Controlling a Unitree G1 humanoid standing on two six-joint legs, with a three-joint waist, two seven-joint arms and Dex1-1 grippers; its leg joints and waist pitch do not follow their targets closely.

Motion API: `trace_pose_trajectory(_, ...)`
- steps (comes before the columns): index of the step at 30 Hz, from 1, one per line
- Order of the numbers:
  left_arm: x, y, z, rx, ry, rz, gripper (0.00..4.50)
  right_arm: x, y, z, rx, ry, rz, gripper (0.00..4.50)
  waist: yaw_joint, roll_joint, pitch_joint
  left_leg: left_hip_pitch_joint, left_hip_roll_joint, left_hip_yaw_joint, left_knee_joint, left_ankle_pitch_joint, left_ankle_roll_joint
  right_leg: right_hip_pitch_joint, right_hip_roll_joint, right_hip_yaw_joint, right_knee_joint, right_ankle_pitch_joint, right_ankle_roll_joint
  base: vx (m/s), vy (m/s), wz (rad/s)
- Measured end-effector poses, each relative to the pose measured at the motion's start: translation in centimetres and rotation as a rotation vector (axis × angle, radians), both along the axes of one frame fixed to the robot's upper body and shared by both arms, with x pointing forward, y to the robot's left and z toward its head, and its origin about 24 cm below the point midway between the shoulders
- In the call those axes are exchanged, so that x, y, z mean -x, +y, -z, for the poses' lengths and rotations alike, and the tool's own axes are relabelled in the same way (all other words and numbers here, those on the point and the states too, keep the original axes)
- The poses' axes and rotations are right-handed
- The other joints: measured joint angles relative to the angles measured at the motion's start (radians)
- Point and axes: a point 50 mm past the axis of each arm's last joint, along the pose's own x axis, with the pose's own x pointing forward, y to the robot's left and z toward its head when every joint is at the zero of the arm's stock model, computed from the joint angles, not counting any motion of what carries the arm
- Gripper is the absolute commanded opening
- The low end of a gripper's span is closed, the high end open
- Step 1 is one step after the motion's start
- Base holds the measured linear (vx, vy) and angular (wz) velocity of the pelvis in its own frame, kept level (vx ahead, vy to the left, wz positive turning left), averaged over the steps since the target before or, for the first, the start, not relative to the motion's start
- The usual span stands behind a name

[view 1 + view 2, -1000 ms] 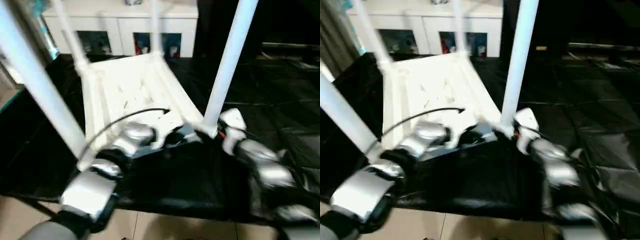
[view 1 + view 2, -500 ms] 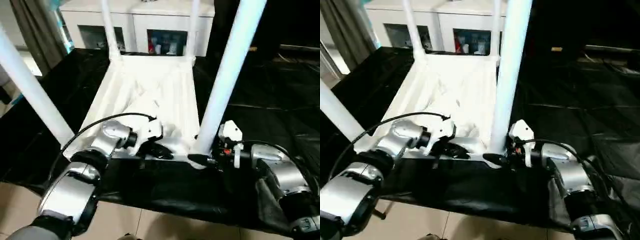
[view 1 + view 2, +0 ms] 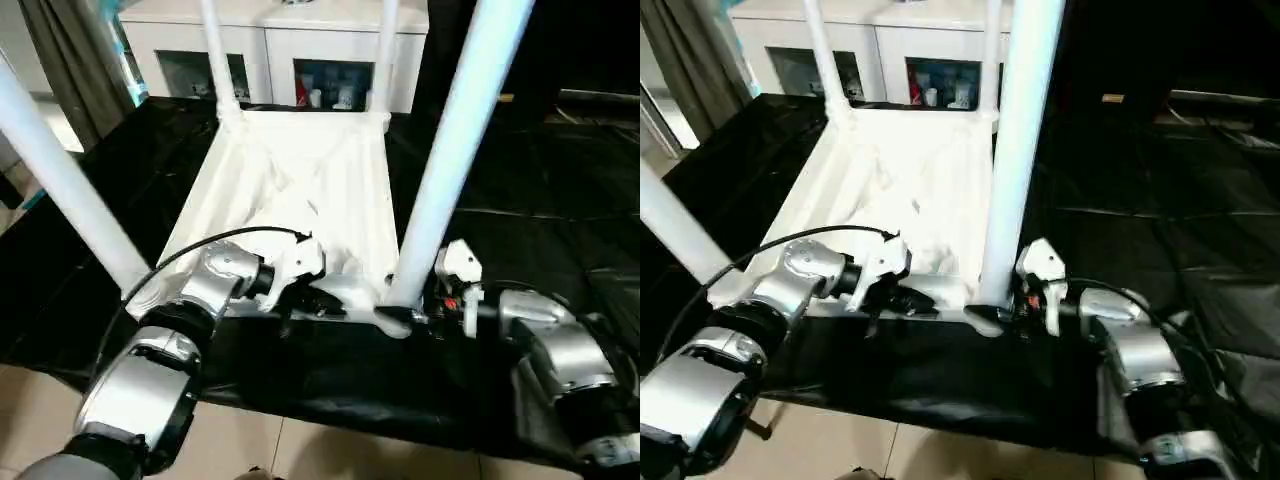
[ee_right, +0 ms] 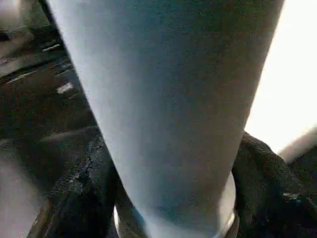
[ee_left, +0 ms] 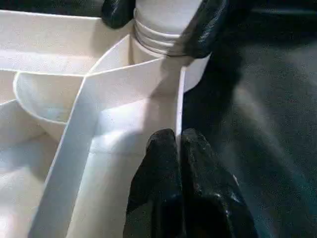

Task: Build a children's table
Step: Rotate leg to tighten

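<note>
White plastic everywhere on the black-sheeted table (image 3: 560, 190): the small white ribbed children's table (image 3: 300, 190) lies upside down on it, its four long white tube legs rising from the round corner sockets. Both silver forearms reach in low and nearly level from either side toward the near edge of that upturned top. The left pincer (image 5: 177, 141) has its two black fingers pressed together — closed on the thin white rim of the upturned top, just beside the near right corner socket. The right pincer (image 3: 405, 318) comes in from the other side at the foot of the near right white tube leg (image 3: 450, 150); its black fingers (image 5: 205, 27) stand on either side of the leg's ringed base, hugging it where it enters the socket. Behind stands a white cabinet with glass doors (image 3: 290, 60).
</note>
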Motion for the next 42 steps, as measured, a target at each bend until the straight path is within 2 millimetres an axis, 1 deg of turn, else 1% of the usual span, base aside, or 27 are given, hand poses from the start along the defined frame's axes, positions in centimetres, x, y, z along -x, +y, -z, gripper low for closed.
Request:
trace_pose_trajectory(1,-0.2,-0.4,0.0,0.001,-0.007,-0.037,0.00,-0.5,0.1,0.1,-0.005,-0.008,0.066,2.72,-0.008,0.000,0.000,0.001,0.000,0.000,0.000,0.000,-0.001,0.001,0.000,0.000,-0.001,-0.001,0.002,0.000,0.000,0.00)
trace_pose_trajectory(2,-0.5,-1.1,0.1,0.005,-0.015,-0.095,0.00,-1.2,0.6,0.4,-0.023,-0.014,0.168,2.70,-0.018,0.000,0.000,0.002,0.000,0.000,0.000,-0.001,-0.002,0.002,0.000,0.000,-0.001,-0.001,0.002,0.000,0.000,0.00)
trace_pose_trajectory(3,-0.7,-1.5,0.1,0.003,-0.024,-0.140,0.00,-1.7,0.9,0.5,-0.029,-0.019,0.246,2.70,-0.026,0.000,0.000,0.003,-0.001,0.000,0.000,-0.002,-0.005,0.003,0.000,0.000,-0.001,0.000,0.002,0.000,0.000,0.00)
trace_pose_trajectory(5,-1.0,-2.3,0.2,0.003,-0.043,-0.204,0.00,-2.4,1.3,0.6,-0.036,-0.023,0.361,2.70,-0.041,0.000,0.000,0.004,-0.001,0.000,0.000,-0.002,-0.006,0.003,0.000,0.000,-0.002,0.001,0.003,0.000,0.000,0.00)
trace_pose_trajectory(9,-1.3,-3.8,0.2,0.001,-0.074,-0.308,0.00,-4.0,2.6,0.6,-0.046,-0.021,0.552,2.70,-0.059,0.001,-0.001,0.004,-0.001,-0.001,-0.001,-0.002,-0.006,0.003,0.000,0.000,-0.002,0.002,0.003,0.000,0.000,0.00)
trace_pose_trajectory(12,-1.4,-4.3,0.1,0.001,-0.087,-0.330,0.00,-4.5,3.0,0.5,-0.034,-0.040,0.587,2.70,-0.060,0.002,-0.001,0.004,-0.001,-0.001,-0.002,-0.001,-0.003,0.002,0.000,0.000,-0.002,0.002,0.003,0.000,0.000,0.00)
trace_pose_trajectory(13,-1.4,-4.3,0.1,0.002,-0.087,-0.330,0.00,-4.4,2.9,0.5,-0.036,-0.046,0.587,3.26,-0.059,0.002,-0.001,0.003,-0.001,-0.001,-0.002,0.001,-0.001,0.002,0.000,0.000,-0.002,0.003,0.000,0.000,0.000,0.00)
trace_pose_trajectory(14,-1.4,-4.3,0.1,0.003,-0.089,-0.328,0.00,-4.4,2.9,0.5,-0.039,-0.055,0.587,3.40,-0.059,0.002,-0.002,0.003,-0.001,-0.001,-0.002,0.001,0.000,0.002,0.000,0.000,-0.002,0.003,0.000,0.000,0.000,0.00)
trace_pose_trajectory(15,-1.4,-4.3,0.1,0.004,-0.091,-0.327,0.00,-4.4,2.9,0.5,-0.042,-0.064,0.581,3.40,-0.059,0.003,-0.002,0.003,-0.001,-0.001,-0.002,0.001,0.000,0.001,0.000,0.000,-0.002,0.004,0.000,0.000,0.000,0.00)
trace_pose_trajectory(17,-1.5,-4.0,0.0,0.003,-0.096,-0.323,0.00,-4.2,2.9,0.5,-0.037,-0.084,0.544,3.60,-0.062,0.003,-0.001,0.002,-0.001,-0.001,-0.002,0.001,0.000,-0.001,0.000,0.000,-0.002,0.004,-0.001,0.000,0.000,0.00)
trace_pose_trajectory(20,-1.5,-3.6,-0.1,0.003,-0.093,-0.299,0.00,-3.9,2.2,0.5,-0.037,-0.088,0.452,3.60,-0.064,0.001,0.000,0.002,-0.001,-0.001,-0.002,0.001,0.000,-0.002,0.000,0.000,-0.002,0.004,-0.001,0.000,0.000,0.00)
trace_pose_trajectory(22,-1.5,-3.3,-0.1,0.003,-0.091,-0.282,0.00,-3.6,1.8,0.5,-0.045,-0.084,0.408,3.60,-0.062,0.001,0.000,0.001,-0.001,-0.001,-0.002,0.001,0.000,-0.002,0.000,0.000,-0.002,0.004,-0.001,0.000,0.000,0.00)
trace_pose_trajectory(25,-1.3,-2.5,-0.1,0.002,-0.081,-0.227,0.00,-2.7,0.7,0.4,-0.003,-0.093,0.269,3.60,-0.051,0.001,0.000,0.001,0.000,-0.001,-0.002,0.001,0.000,-0.003,0.001,-0.001,-0.001,0.004,-0.001,0.000,0.000,0.00)
trace_pose_trajectory(26,-1.2,-2.0,-0.1,0.002,-0.075,-0.194,0.00,-2.2,0.2,0.3,0.010,-0.092,0.207,3.60,-0.045,0.001,0.000,0.001,0.000,-0.001,-0.002,0.001,0.000,-0.003,0.001,-0.001,-0.001,0.004,-0.001,0.000,0.000,0.00)
trace_pose_trajectory(32,-0.2,0.2,-0.1,-0.001,-0.021,-0.019,0.00,-0.3,-0.9,-0.1,0.025,-0.044,-0.042,3.60,-0.027,-0.001,0.001,0.000,0.000,-0.001,-0.002,0.001,0.000,-0.003,0.001,-0.001,-0.002,0.004,-0.001,0.000,0.000,0.00)
trace_pose_trajectory(34,0.2,0.8,-0.1,0.003,0.007,0.032,0.00,0.1,-0.9,-0.4,0.042,-0.032,-0.118,3.60,-0.020,-0.001,0.001,0.000,0.000,-0.001,-0.002,0.001,0.000,-0.003,0.001,-0.001,-0.002,0.004,-0.001,0.000,0.000,0.00)
trace_pose_trajectory(36,0.5,0.9,-0.1,0.002,0.027,0.087,0.00,0.4,-0.4,-0.4,0.039,-0.016,-0.177,3.60,-0.010,-0.001,0.001,0.000,0.000,-0.001,-0.002,0.001,0.000,-0.003,0.001,-0.001,-0.002,0.004,-0.001,0.000,0.000,0.00)
trace_pose_trajectory(39,0.7,1.0,-0.2,-0.001,0.040,0.133,0.00,0.7,0.0,-0.6,0.038,-0.006,-0.238,3.60,0.009,0.000,0.001,0.000,0.000,0.000,-0.001,0.001,0.000,-0.003,0.000,-0.001,-0.002,0.004,-0.001,0.000,0.000,0.00)
trace_pose_trajectory(42,0.7,1.2,-0.2,-0.005,0.041,0.136,0.00,0.8,0.0,-0.5,0.044,0.000,-0.252,3.60,0.013,0.000,0.001,0.000,0.000,0.000,-0.001,0.001,0.000,-0.003,0.000,0.000,-0.002,0.004,-0.001,0.000,0.000,0.00)
